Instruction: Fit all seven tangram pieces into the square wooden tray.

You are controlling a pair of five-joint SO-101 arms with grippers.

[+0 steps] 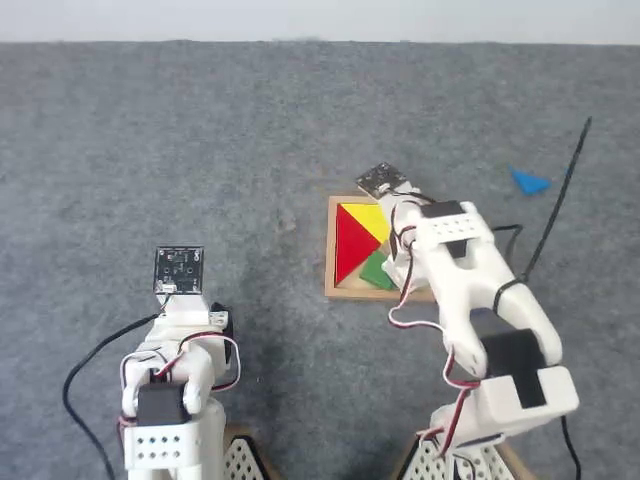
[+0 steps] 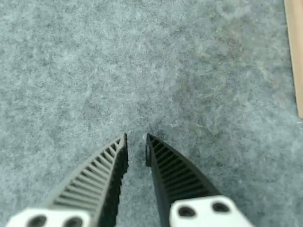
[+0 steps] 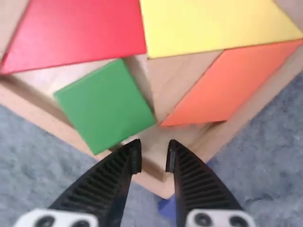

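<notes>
The square wooden tray (image 1: 331, 250) lies right of centre with a red triangle (image 1: 350, 240), a yellow triangle (image 1: 370, 218) and a green square (image 1: 377, 270) inside. The right wrist view shows the red triangle (image 3: 75, 33), yellow triangle (image 3: 208, 21), green square (image 3: 104, 106) and an orange parallelogram (image 3: 227, 85) on the tray floor (image 3: 173, 82). My right gripper (image 3: 153, 153) hangs over the tray's corner, open by a narrow gap with nothing at its tips. A blue scrap (image 3: 165, 205) shows beside that corner. A blue triangle (image 1: 530, 182) lies far right. My left gripper (image 2: 136, 141), narrowly open, hovers over carpet.
Grey carpet covers the table. The right arm (image 1: 455, 260) covers the tray's right half in the high view. The left arm (image 1: 175, 350) stands at the near left. A strip of the tray's rim (image 2: 296, 47) shows far off in the left wrist view.
</notes>
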